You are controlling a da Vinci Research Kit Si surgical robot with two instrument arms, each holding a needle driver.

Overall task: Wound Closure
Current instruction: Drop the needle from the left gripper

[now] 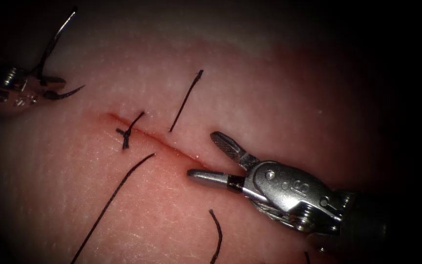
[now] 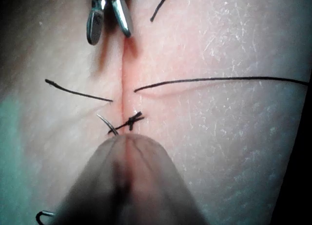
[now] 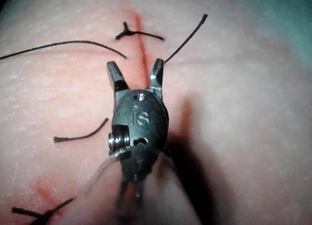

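My right tool (image 1: pixel 206 159) hangs over the cut (image 1: pixel 172 145), its 2 jaws spread apart and holding nothing, 1 jaw on each side of the wound line, perhaps ready to take hold there. Just beyond my fingertips along the cut sits a tied knot (image 1: pixel 128 133) with short tails. A loose cut end of thread (image 1: pixel 186 100) lies on the tissue (image 1: pixel 279 88) across the cut from my shaft; a longer thread (image 1: pixel 116 195) runs away on the cut's left.

My left tool (image 1: pixel 23 88) waits well apart, far past the knot, clamped on the needle (image 1: pixel 57 32) near the middle of its curve. The needle is out of the tissue, 1 end raised, the other pointing toward the knot.
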